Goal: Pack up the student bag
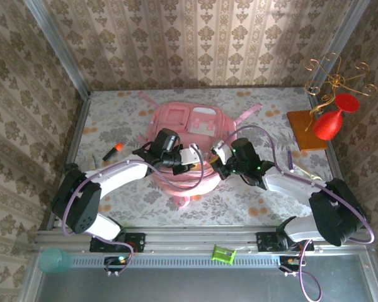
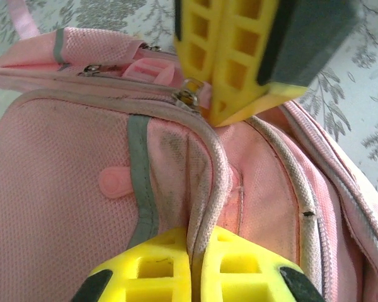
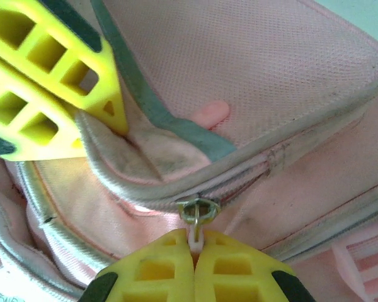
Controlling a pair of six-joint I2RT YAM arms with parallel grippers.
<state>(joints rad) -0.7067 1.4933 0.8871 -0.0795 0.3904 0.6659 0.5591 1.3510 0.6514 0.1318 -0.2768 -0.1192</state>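
The student bag (image 1: 188,124), a big pink backpack, lies in the middle of the table. Both grippers meet at its near end. My left gripper (image 2: 198,244) is shut on the pale piped edge (image 2: 215,170) of a pocket flap, pinching the fabric between its yellow fingers. My right gripper (image 3: 194,244) is shut on the small white zip pull (image 3: 196,231) that hangs from a metal slider ring (image 3: 198,210). In the right wrist view the left gripper's fingers (image 3: 53,69) hold the flap edge just to the upper left of the slider. From above, the left gripper (image 1: 194,155) and the right gripper (image 1: 218,151) sit close together.
An orange marker (image 1: 112,151) lies left of the bag. A purple pen (image 1: 291,160) lies to the right. At the back right a red vase (image 1: 331,123) and a gold wire stand (image 1: 335,75) rest on a wooden base (image 1: 302,129). A green item (image 1: 223,254) and a teal cup (image 1: 53,259) sit by the front rail.
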